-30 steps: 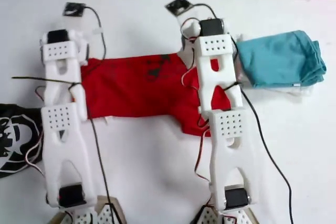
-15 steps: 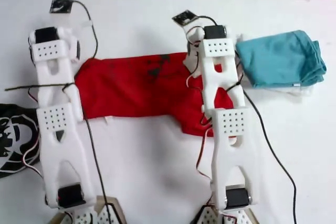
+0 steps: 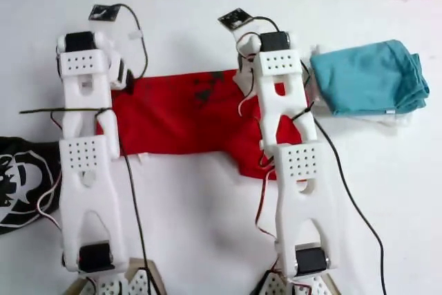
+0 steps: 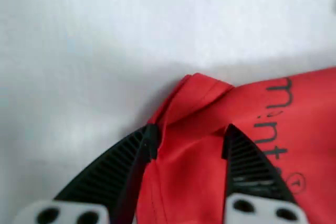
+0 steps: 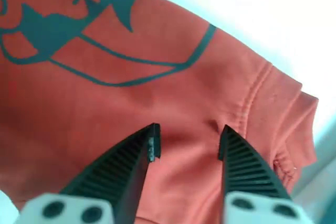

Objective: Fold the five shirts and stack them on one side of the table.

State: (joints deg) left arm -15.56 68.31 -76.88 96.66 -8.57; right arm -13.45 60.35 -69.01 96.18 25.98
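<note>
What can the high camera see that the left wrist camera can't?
From high up: a folded teal shirt at one side of the table and a black shirt at the other. From the left wrist: the left gripper close up, open, its fingers on either side of a bunched corner. Both: the red shirt and the white table.

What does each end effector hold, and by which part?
Nothing: the left end effector is open astride a corner of the red shirt, the right end effector open over its seam.
</note>
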